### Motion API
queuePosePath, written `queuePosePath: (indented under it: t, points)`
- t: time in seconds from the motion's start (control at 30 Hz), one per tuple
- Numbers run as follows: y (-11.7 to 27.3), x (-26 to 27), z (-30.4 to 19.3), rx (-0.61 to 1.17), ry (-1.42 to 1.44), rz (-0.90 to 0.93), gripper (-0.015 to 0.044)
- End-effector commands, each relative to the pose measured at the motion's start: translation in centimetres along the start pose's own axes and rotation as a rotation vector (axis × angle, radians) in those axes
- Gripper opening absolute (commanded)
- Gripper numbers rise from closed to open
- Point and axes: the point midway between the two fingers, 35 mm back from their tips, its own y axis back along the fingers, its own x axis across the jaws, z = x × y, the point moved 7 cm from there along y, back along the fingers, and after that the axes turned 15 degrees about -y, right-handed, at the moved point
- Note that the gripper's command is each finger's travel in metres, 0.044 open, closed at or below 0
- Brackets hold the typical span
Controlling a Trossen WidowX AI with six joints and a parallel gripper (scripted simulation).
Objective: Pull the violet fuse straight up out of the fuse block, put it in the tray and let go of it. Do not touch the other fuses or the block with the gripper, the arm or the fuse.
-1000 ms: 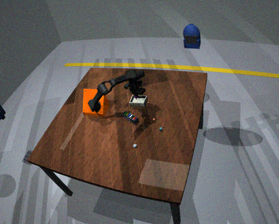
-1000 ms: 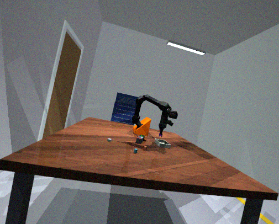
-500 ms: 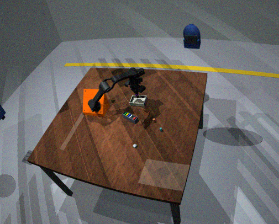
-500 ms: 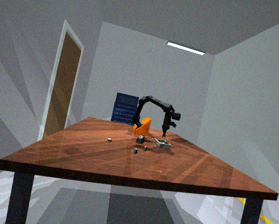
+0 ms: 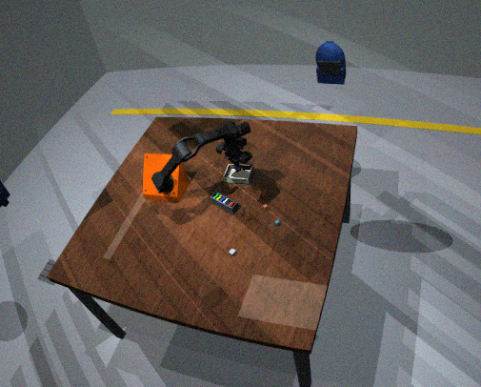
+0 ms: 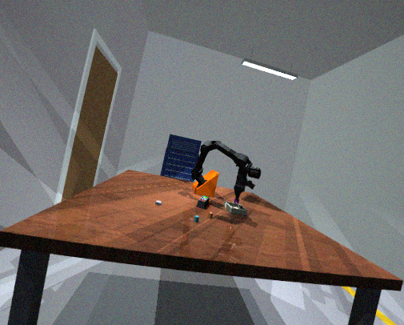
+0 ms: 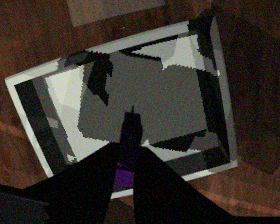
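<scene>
Wrist view looks straight down past the two dark fingers onto the tray (image 7: 215, 78), a pale shallow box with a grey floor, lying at a slant on the wooden table (image 7: 25, 28). The gripper (image 7: 128, 153) is closed on the violet fuse (image 7: 124, 177), which shows as a small purple patch pinched between the fingers, its dark lower end pointing down over the tray's floor, near the tray's near rim. Whether the fuse touches the floor cannot be told.

From the top camera the gripper (image 5: 237, 163) hangs directly above the tray (image 5: 230, 179), and the fuse block (image 5: 225, 202) with its row of coloured fuses sits just beside the tray, toward the table's near edge and apart from the arm. The orange base (image 5: 150, 173) stands beyond the block, further from the tray
</scene>
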Motion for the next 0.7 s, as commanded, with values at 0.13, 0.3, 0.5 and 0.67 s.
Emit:
queuePosePath:
  t: [0.13,0.3,0.5,0.67]
  points:
    - [-1.2,0.1,-0.1,0.005,0.008,-0.004,0.0000]
    - [-0.9,0.0,-0.1,0.002,0.000,0.000,0.0105]
    - [-0.9,0.0,-0.1,0.002,0.000,0.000,0.0262]
    - [1.6,0.0,0.0,0.003,0.006,-0.001,0.0330]
